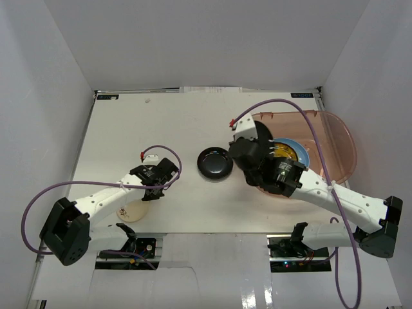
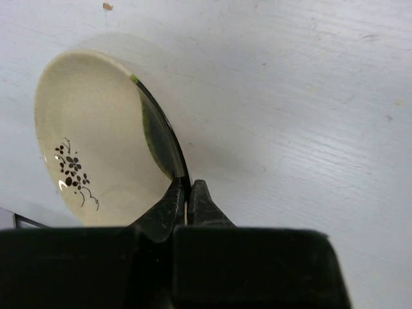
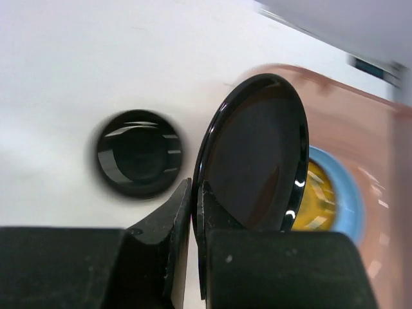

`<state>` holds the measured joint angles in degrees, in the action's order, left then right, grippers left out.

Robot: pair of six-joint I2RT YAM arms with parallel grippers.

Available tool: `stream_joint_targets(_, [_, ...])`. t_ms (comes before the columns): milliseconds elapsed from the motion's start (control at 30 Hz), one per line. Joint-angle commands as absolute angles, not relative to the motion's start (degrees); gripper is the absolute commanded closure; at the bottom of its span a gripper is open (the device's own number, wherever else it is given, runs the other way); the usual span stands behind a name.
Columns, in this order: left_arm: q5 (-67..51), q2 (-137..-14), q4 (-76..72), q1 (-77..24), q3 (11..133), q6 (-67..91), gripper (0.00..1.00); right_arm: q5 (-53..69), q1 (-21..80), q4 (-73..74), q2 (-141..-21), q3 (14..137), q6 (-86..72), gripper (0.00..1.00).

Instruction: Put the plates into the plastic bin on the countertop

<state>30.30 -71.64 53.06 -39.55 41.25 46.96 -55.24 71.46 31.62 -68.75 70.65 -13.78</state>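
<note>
My left gripper [image 1: 153, 188] [image 2: 187, 190] is shut on the rim of a cream plate [image 2: 96, 148] with a small dark flower print, held tilted just above the countertop [image 1: 174, 129]; part of it shows under the arm in the top view [image 1: 129, 212]. My right gripper [image 1: 250, 143] [image 3: 194, 190] is shut on the rim of a glossy black plate [image 3: 257, 154], held on edge at the left rim of the plastic bin [image 1: 335, 138] [image 3: 360, 122]. In the bin lies a yellow plate [image 3: 315, 201] on a light blue plate [image 1: 301, 150] [image 3: 351, 206]. A second glossy black plate [image 1: 214, 163] [image 3: 138, 153] rests on the countertop.
White walls enclose the countertop on the left, back and right. The bin stands against the right wall. Purple cables loop over both arms, one [image 1: 302, 116] arching above the bin.
</note>
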Motion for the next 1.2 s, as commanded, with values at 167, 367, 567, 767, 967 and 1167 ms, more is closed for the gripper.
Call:
stream_joint_targets(167, [25.14, -63.37, 46.32, -44.46, 49.8, 41.85, 1.0, -43.53, 42.75, 22.51, -64.95, 59.42, -2.65, 0.92])
stream_joint_targets(367, [27.51, -66.96, 46.58, -52.28, 64.4, 37.62, 1.0, -34.55, 36.92, 19.25, -67.15, 54.15, -4.65, 0.81])
stream_joint_targets(567, [34.53, -79.33, 46.85, -61.95, 83.21, 32.61, 1.0, -26.2, 34.9, 19.07, -63.73, 53.87, -9.22, 0.4])
stream_joint_targets(767, [39.02, -91.65, 45.89, -68.28, 102.02, 27.08, 1.0, -30.65, 32.7, 24.52, -50.82, 58.88, -16.42, 0.67])
stream_joint_targets(967, [38.23, -107.12, 42.02, -71.01, 123.52, 20.24, 1.0, -36.2, 32.7, 25.49, -30.87, 59.94, -23.81, 0.92])
stream_joint_targets(1167, [34.98, -121.71, 36.39, -71.63, 137.44, 11.53, 1.0, -36.38, 32.7, 30.49, -21.9, 62.66, -25.31, 0.92])
